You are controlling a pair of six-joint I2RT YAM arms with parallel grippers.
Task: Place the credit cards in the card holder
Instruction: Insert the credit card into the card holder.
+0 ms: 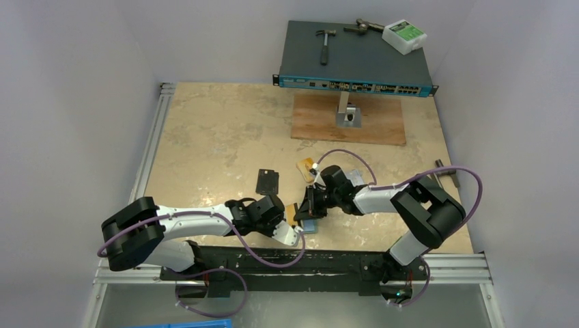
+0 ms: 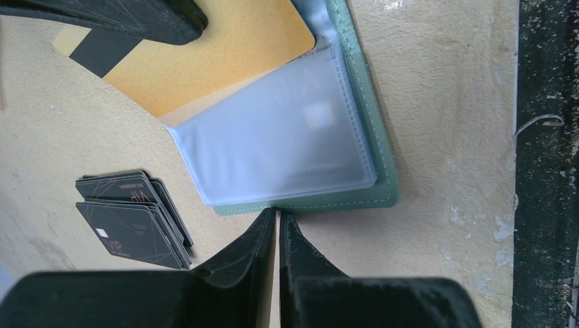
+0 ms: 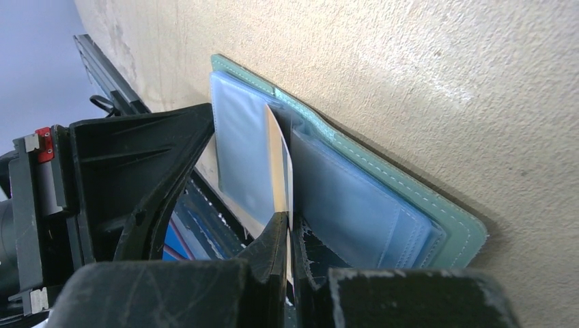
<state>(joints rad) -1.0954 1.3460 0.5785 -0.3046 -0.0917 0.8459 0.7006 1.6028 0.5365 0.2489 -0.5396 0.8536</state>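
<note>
**Orange card partly entered in card holder**

The right gripper (image 3: 288, 227) is pinched on the orange card (image 2: 218, 61). The card's leading edge sits between the clear sleeves (image 2: 287, 130) of the card holder (image 2: 384, 160). The holder lies open on the table (image 2: 444, 82), near the edge between the arms' bases. The left gripper (image 2: 278, 217) has its jaws pressed together, with the tips at the holder's teal edge; contact cannot be confirmed

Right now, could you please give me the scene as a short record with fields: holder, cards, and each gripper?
card holder: open flat, clear sleeves facing up
orange card: partly pushed in between the sleeves
right gripper: shut on the orange card
left gripper: shut, tips at the holder's near edge
dark VIP cards: fanned stack lying apart from the holder
</note>
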